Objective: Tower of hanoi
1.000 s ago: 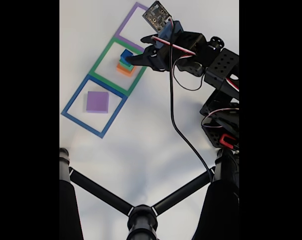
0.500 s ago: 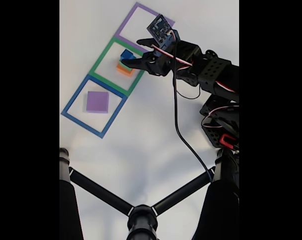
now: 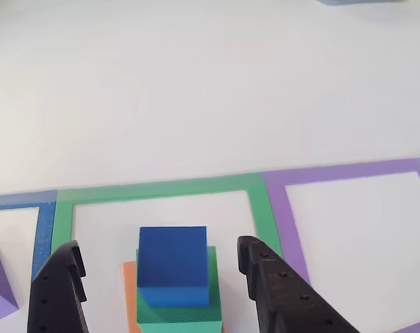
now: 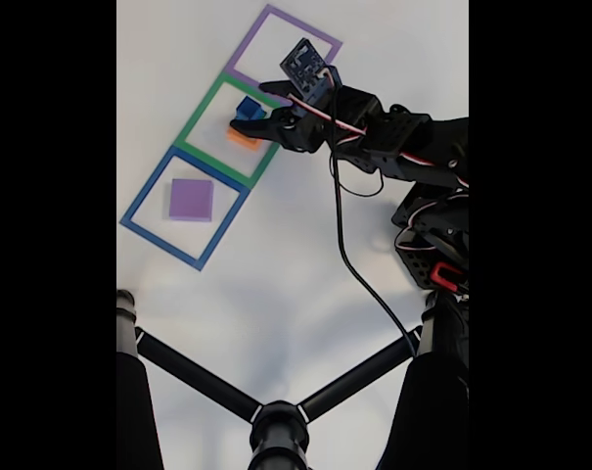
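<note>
I have the gripper spread wide, one black finger on each side of the blue cube, with clear white gaps between the finger tips and the cube's faces. It holds nothing yet. In the fixed view the gripper sits over the stack inside the green frame.

The cube sits on the green block, which sits on the orange block; only a sliver of orange shows at the stack's left edge. The purple block lies apart, alone in the blue frame, well away from the stack. The purple frame beside the green one holds no block.

My worry is depth. If I close too low, the tips may catch the green block as well and lift two pieces, or drag the whole stack sideways. The right-hand finger looks nearer the cube than the left, so closing may shove the cube across before both sides bite. These pieces look like soft matte foam, light and square-edged, so they likely slide easily on each other, and a hard squeeze could tilt the cube.

The table is smooth and white, and the frames look like flat coloured strips lying flush on it, no barrier to a sliding block.
</note>
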Available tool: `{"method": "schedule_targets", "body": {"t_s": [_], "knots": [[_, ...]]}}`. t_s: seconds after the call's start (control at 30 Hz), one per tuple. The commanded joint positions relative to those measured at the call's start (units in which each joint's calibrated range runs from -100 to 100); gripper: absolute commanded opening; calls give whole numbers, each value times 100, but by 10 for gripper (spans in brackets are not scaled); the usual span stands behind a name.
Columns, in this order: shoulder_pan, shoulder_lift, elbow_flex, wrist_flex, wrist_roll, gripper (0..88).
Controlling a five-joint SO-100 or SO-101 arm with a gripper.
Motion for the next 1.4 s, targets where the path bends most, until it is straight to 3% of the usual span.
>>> {"method": "schedule_targets", "body": {"t_s": [0.0, 1.0, 1.37], "knots": [[-141, 62, -174, -232, 0, 237], [-263, 279, -283, -240, 0, 57], [-279, 159, -310, -167, 0, 39]]}}
